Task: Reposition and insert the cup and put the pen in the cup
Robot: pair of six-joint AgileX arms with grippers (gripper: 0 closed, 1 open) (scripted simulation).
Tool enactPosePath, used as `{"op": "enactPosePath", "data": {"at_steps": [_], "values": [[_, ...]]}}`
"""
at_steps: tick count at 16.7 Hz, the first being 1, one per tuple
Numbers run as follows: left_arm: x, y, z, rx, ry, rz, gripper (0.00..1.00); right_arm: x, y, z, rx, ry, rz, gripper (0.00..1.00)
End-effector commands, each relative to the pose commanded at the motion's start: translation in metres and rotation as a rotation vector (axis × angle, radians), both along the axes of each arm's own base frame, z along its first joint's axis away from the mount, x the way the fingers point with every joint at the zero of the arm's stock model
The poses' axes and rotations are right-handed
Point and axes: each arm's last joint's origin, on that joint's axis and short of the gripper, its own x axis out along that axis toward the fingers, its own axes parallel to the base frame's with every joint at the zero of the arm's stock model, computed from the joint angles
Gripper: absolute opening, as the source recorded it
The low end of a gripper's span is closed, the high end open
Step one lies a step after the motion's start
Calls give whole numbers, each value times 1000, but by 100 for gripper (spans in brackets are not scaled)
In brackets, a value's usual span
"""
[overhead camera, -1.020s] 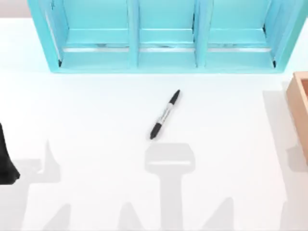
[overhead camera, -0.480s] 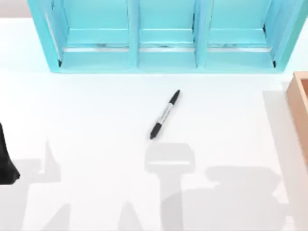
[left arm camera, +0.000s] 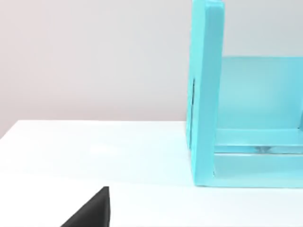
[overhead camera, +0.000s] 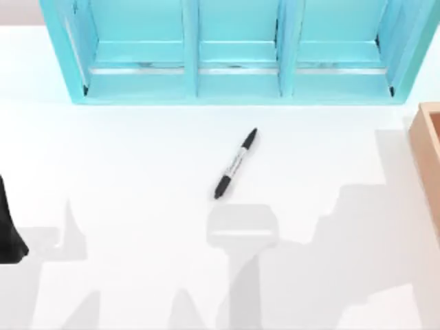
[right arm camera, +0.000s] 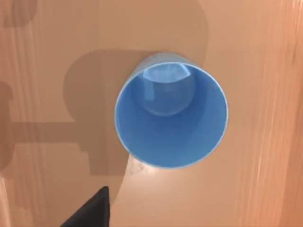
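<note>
The pen [overhead camera: 235,163], black with a grey-white barrel, lies slantwise on the white table in the middle of the top view, its cap end toward the shelf. The blue cup [right arm camera: 170,111] stands upright on a wooden floor, its open mouth facing the right wrist camera. My right gripper [right arm camera: 92,210] hovers straight above the cup, a black tip of it at the picture's edge. My left arm [overhead camera: 8,230] is parked at the table's left edge; a black tip of my left gripper [left arm camera: 92,210] appears in the left wrist view.
A large turquoise shelf unit [overhead camera: 237,86] with three bays spans the far side of the table, its end wall [left arm camera: 203,94] near the left wrist camera. A wooden box [overhead camera: 430,158] sits at the right edge. Arm shadows fall on the near part of the table.
A broad shadow has spread up over the table's near right corner toward the wooden box. The pen and the left arm have not moved.
</note>
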Motion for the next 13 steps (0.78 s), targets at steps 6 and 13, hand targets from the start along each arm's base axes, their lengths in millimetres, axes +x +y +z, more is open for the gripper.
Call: {"op": "enactPosePath", "data": {"at_steps": [6, 13], "values": [[0, 0, 0, 0, 0, 0, 100, 8, -7, -4, 16, 40, 0, 100], [0, 0, 0, 0, 0, 0, 100, 11, -8, -48, 15, 38, 0, 100]]}}
